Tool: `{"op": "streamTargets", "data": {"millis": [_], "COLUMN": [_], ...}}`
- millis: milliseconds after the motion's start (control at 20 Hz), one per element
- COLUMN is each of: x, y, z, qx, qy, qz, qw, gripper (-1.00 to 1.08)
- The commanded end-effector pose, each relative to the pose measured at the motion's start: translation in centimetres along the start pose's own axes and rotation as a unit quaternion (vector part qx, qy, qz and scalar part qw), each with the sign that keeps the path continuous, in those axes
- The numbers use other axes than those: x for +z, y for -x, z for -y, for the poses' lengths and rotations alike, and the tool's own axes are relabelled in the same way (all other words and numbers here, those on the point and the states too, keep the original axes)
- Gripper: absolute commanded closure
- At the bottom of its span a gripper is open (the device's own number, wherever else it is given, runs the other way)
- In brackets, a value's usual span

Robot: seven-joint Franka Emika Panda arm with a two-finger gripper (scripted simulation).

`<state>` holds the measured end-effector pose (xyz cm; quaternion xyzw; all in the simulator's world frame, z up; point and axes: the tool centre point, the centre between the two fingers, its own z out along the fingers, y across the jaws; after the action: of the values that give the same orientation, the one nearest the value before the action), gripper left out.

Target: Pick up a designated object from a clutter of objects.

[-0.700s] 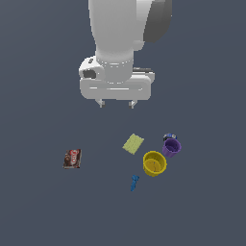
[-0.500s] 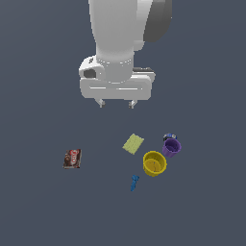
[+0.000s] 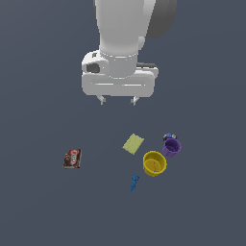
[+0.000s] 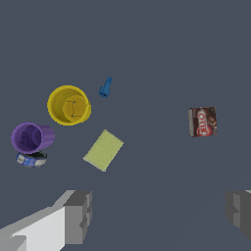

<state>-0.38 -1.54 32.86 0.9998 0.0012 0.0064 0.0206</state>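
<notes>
Exterior and wrist views of a white robot arm above a plain dark grey bench (image 3: 38, 211). The hand (image 3: 117, 100) hangs high over the bench, its two short fingers spread wide and holding nothing; in the wrist view the grey fingertips (image 4: 78, 215) stand far apart at the frame's edges, with bare bench between them.

The small flat dark brown and red box with a white-lettered label (image 3: 72, 158) lies flat and alone toward the exterior view's left, well apart from every other item. Open bench surrounds all four of its edges, and its label faces up (image 4: 202, 121).

The remaining items cluster toward the exterior view's right. A pale yellow-green flat rectangular pad (image 3: 133, 143) lies flat, turned diagonally, nearest below the hand and separate from its neighbours. A yellow round cup (image 3: 154, 163) stands upright with its mouth open upward; a purple cup (image 3: 171, 147) sits just beside it, whether their rims touch cannot be told. A tiny dark blue item (image 3: 169, 137) rests against the purple cup's far side. A small blue tool (image 3: 134, 182) lies near the yellow cup, apart from it.

The widest free stretch of bench lies between the box and the pad.
</notes>
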Motion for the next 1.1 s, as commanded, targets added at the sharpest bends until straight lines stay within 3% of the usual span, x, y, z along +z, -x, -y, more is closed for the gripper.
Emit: {"op": "streamTargets", "data": {"millis": [0,550,1050], "x": [0.0,2.7,9.9], "y": [0.0,-1.8,-5.2], "z": [0.0,-2.2,-8.3], "qx": [0.0,-0.005,-0.017], "qy": [0.0,-0.006,-0.018], "qz": [0.0,0.002,0.003], "qw": [1.0,1.0,0.9997], "gripper": [-0.92,-0.92,-0.92]}}
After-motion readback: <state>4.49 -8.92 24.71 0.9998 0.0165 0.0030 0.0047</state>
